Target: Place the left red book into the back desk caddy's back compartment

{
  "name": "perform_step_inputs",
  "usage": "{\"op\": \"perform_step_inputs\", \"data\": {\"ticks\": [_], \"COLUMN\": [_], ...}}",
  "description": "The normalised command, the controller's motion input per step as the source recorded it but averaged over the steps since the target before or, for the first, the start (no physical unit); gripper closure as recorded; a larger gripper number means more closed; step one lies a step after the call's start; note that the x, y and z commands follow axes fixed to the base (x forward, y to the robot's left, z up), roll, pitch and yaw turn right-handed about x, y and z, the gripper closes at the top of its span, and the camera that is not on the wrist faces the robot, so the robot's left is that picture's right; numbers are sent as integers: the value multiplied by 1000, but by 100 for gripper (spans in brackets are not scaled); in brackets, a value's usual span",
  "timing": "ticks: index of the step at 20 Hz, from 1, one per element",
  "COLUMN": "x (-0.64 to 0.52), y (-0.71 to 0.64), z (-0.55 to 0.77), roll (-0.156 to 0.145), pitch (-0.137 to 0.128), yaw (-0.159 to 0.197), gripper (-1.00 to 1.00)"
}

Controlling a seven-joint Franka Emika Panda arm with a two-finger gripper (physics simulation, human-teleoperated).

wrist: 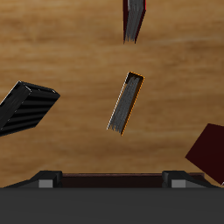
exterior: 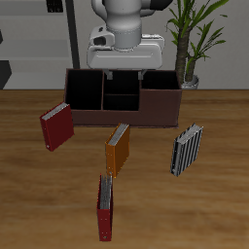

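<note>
The left red book [exterior: 105,207] stands well apart from the pincer [exterior: 124,76], whose grip state I cannot tell.

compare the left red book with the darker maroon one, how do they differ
Colour: the left red book is bright red, while the maroon book is darker.
Place: the maroon book stands nearest the table's front edge; the left red book is farther back, close to the back desk caddy.
Pose: the maroon book shows mostly its thin edge; the left red book shows its broad cover.
Both stand on the table, outside the caddy.
</note>
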Motion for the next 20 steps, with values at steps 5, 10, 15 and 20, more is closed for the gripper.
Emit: {"op": "perform_step_inputs", "data": {"ticks": [5,10,15,20], "x": [-4,10,62,258], "y": [433,150,4,-177], "z": [5,16,91,119], "roll": [75,21,-15,-85], "pitch": [-23,12,-25,-18], "yaw": [14,-10,29,42], "gripper": [-100,-100,-100,-100]}}
